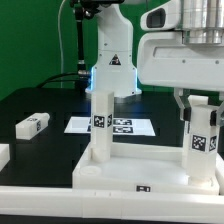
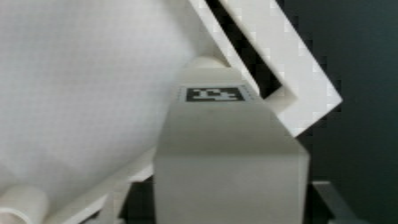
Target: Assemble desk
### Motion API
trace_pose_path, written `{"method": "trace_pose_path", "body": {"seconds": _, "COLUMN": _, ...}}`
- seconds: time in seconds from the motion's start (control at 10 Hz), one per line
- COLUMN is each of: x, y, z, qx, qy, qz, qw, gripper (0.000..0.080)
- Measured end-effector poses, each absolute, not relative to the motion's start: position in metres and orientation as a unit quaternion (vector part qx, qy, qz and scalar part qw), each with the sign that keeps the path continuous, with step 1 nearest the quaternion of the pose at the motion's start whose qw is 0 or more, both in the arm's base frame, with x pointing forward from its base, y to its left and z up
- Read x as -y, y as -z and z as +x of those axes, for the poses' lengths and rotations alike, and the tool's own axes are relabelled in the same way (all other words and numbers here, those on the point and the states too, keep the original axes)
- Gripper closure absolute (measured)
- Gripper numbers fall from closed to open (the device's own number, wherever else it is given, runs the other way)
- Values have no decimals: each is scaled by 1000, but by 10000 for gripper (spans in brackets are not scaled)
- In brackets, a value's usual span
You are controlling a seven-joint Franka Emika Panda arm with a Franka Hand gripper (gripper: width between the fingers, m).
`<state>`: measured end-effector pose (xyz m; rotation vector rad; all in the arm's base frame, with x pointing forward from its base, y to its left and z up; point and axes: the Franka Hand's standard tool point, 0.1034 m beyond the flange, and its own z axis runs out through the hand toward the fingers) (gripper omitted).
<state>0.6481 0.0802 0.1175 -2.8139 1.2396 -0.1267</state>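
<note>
The white desk top point(image 1: 120, 172) lies at the front of the exterior view, rim up. One leg point(image 1: 100, 125) stands upright in its corner on the exterior view's left. My gripper point(image 1: 203, 118) is shut on a second tagged leg point(image 1: 205, 147), held upright over the corner on the exterior view's right; whether it is seated there I cannot tell. In the wrist view that leg point(image 2: 231, 150) fills the middle, its tag point(image 2: 217, 94) at the far end against the desk top point(image 2: 89, 90). Dark fingers point(image 2: 326, 205) flank it around my gripper point(image 2: 231, 212).
A loose leg point(image 1: 32, 124) lies on the black table at the exterior view's left, and another white part point(image 1: 3, 155) shows at that edge. The marker board point(image 1: 125, 126) lies behind the desk top, in front of the arm's base point(image 1: 112, 65).
</note>
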Motion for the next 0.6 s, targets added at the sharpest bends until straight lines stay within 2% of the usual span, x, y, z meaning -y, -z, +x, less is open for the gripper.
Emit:
{"method": "trace_pose_path", "body": {"seconds": 0.4, "x": -78, "y": -117, "z": 647, "qx": -573, "qy": 29, "qz": -818, "qw": 42, "gripper": 508}}
{"method": "trace_pose_path", "body": {"seconds": 0.6, "x": -76, "y": -116, "z": 648, "qx": -610, "qy": 27, "qz": -790, "qw": 44, "gripper": 508}}
